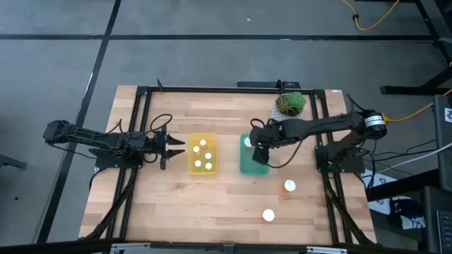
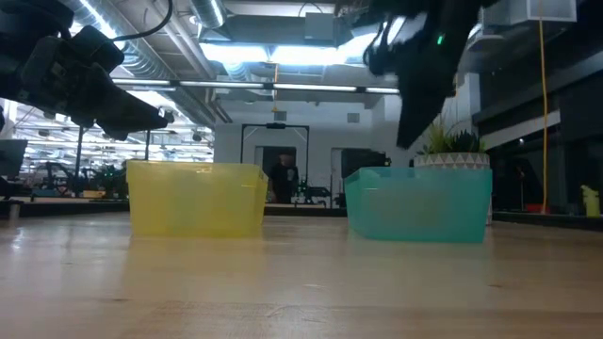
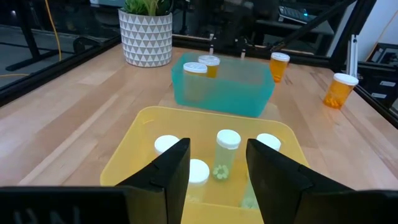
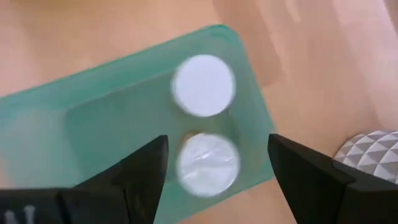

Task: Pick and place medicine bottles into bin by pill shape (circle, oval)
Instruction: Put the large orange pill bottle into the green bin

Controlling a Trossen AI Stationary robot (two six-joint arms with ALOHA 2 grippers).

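While five bottles [image 1: 203, 154] fill yellow bin [image 1: 192, 168], green bin [image 4: 81, 124] holds two.

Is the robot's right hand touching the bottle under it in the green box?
Apart. In the right wrist view, the right gripper's open fingers show green bin on both sides of the bottle.

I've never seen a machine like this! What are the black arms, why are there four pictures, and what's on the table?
They are two robot arms with two-finger grippers. One camera looks down from above, one sits at table height, and one rides on each wrist. On the wooden table stand a yellow bin with white-capped medicine bottles, a green bin with two bottles, a potted plant, and two loose bottles. The right gripper hangs open over the green bin, holding nothing. The left gripper waits open beside the yellow bin.
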